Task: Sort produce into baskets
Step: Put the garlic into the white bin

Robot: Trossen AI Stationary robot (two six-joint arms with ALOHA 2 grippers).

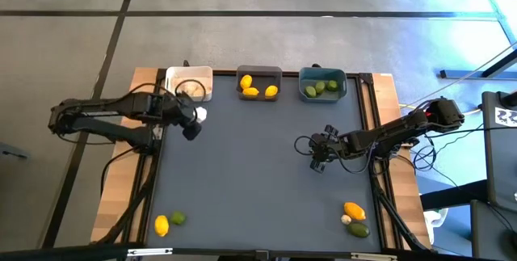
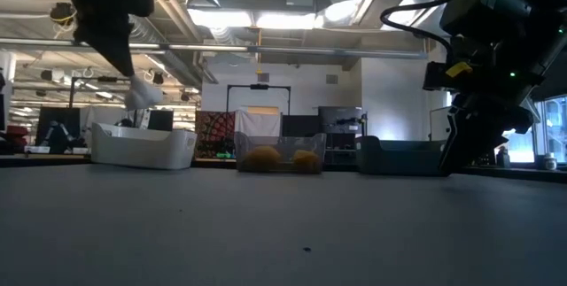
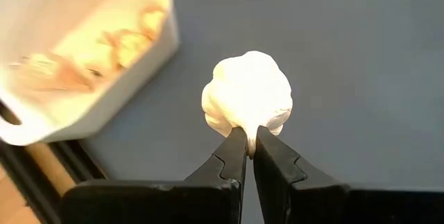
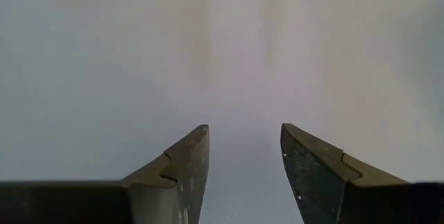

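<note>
My left gripper (image 1: 196,119) is shut on a whitish garlic bulb (image 3: 248,92), above the table just near of the white bin (image 1: 189,82), which holds pale pieces. The bulb also shows in the low view (image 2: 142,94), clear of the table. The dark grey bin (image 1: 259,83) holds three yellow lemons. The teal-blue bin (image 1: 322,83) holds green limes. My right gripper (image 1: 317,157) is open and empty over the table's right middle. A lemon (image 1: 161,225) and a lime (image 1: 177,219) lie at the near left; a lemon (image 1: 354,210), a garlic bulb (image 1: 346,220) and a lime (image 1: 359,229) lie at the near right. My left gripper pinches the garlic bulb's upper stub (image 3: 250,132) between its two fingertips, which stand almost closed. The bulb sticks out beyond the fingertips. It is lifted clear of the table, next to the white bin's near corner.
The three bins stand in a row along the table's far edge. Wooden strips (image 1: 386,99) run along the table's left and right sides. The middle of the dark mat (image 1: 258,164) is bare.
</note>
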